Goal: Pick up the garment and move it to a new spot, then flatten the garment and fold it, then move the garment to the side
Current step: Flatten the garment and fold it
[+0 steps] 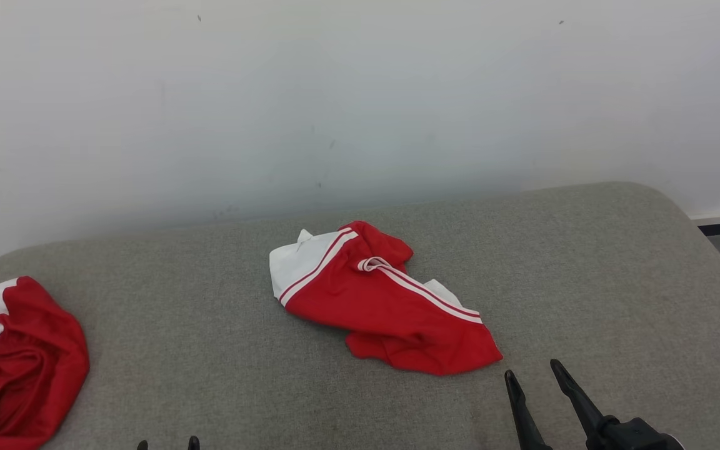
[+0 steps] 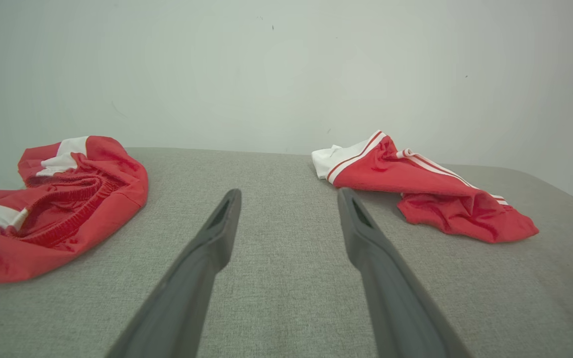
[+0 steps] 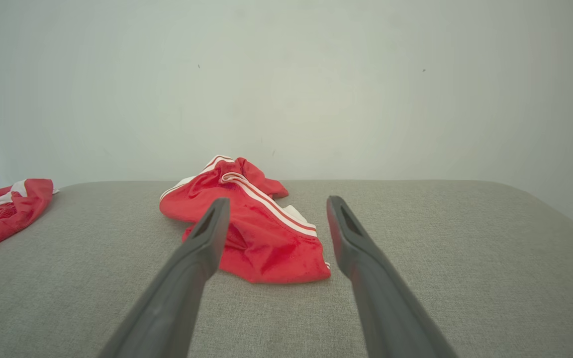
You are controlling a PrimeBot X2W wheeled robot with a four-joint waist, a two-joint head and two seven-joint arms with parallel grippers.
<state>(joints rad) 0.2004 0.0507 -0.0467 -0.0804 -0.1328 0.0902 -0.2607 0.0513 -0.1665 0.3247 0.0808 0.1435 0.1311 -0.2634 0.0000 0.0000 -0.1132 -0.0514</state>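
Note:
A crumpled red garment (image 1: 379,300) with white panels and stripes lies in the middle of the grey padded table (image 1: 585,281). It also shows at the right of the left wrist view, garment (image 2: 416,184), and straight ahead in the right wrist view, garment (image 3: 256,223). My right gripper (image 1: 532,374) stands open just to the right of the garment's near corner, empty. My left gripper (image 1: 167,444) peeps in at the bottom edge, open and empty; its fingers (image 2: 217,233) hover over bare fabric, left of the garment.
A second red and white garment (image 1: 10,362) lies bunched at the table's left edge, also seen as garment (image 2: 52,204) and garment (image 3: 3,211). A pale wall (image 1: 360,94) rises behind the table. The table's rounded right corner (image 1: 666,200) drops to the floor.

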